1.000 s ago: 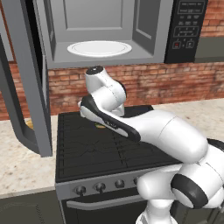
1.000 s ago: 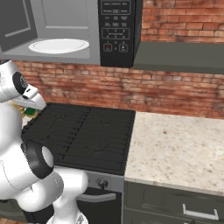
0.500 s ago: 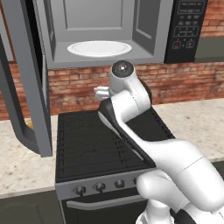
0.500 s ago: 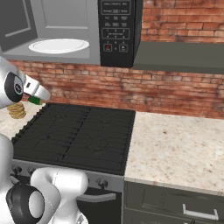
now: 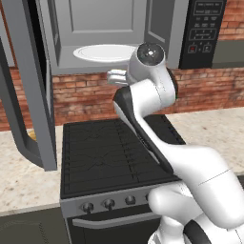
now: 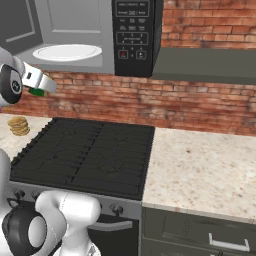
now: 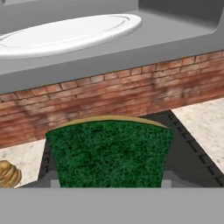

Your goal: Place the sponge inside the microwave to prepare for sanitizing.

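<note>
Glossy white rounded arm (image 5: 190, 167) segments with dark joint bands.

1. Speckled counter (image 6: 200, 165) fills the right of the right base view.
2. Black stove (image 6: 85, 155) sits at lower left.
3. Tan stacked discs (image 6: 19, 125) lie at the left edge.

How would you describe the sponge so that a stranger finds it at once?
Start at the open microwave above the black stove. Just below its cavity, the white arm's tool grips the sponge. It is a dark green block with a yellow edge, unlike the round tan stack on the counter.
</note>
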Available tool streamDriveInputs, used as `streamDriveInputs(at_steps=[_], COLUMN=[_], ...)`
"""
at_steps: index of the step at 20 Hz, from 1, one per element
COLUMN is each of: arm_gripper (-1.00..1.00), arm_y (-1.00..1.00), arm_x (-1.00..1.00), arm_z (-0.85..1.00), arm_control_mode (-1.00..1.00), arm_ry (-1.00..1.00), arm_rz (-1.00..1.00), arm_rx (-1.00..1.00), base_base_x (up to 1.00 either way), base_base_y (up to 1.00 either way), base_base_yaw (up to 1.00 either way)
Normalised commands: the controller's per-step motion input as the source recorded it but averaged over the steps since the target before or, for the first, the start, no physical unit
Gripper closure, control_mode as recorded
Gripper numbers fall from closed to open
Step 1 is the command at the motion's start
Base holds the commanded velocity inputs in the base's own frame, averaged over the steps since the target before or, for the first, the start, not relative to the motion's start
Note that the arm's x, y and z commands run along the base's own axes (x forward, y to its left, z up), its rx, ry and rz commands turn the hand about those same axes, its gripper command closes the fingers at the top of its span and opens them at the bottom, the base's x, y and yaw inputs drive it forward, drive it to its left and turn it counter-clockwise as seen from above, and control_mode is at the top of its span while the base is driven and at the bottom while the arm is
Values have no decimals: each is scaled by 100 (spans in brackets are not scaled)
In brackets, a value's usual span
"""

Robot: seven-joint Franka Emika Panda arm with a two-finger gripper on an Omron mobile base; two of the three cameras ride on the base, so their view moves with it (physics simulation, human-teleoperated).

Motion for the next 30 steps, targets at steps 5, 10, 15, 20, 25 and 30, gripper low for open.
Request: streamDriveInputs(at_steps=[5, 10, 15, 20, 25, 30], arm_gripper=[100, 100, 100, 100, 100, 100], arm_y=[-6, -2, -5, -17, -1, 3], arm_x=[0, 0, 10, 65, 54, 22], arm_z=[67, 51, 15, -12, -6, 22], arm_control_mode=[-100, -100, -100, -100, -100, -100], arm_ry=[-1, -3, -7, 0, 0, 0], arm_rz=[0, 0, -1, -6, -3, 0], arm_rx=[-5, -9, -3, -6, -6, 0], base_base_x=[0, 0, 0, 0, 0, 0], base_base_y=[0, 0, 0, 0, 0, 0], base_base_yaw=[0, 0, 0, 0, 0, 0])
